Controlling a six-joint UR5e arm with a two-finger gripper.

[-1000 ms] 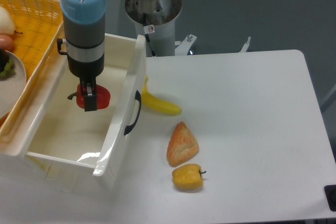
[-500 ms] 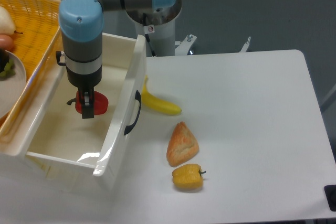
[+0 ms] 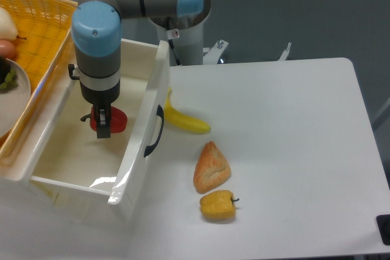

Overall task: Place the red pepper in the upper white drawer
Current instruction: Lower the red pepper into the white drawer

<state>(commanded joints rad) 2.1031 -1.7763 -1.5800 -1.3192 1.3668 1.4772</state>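
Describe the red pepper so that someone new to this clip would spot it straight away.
Find the upper white drawer, the big open box with a black handle at the table's left. Inside it, held in the gripper, is the red pepper, glossy with a dark stem. The other pepper, the yellow pepper, lies out on the table beside a pastry.

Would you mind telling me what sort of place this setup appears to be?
Probably a robotics lab bench: an arm with a gripper at a plain white table, with toy-like food such as a banana and yellow pepper.
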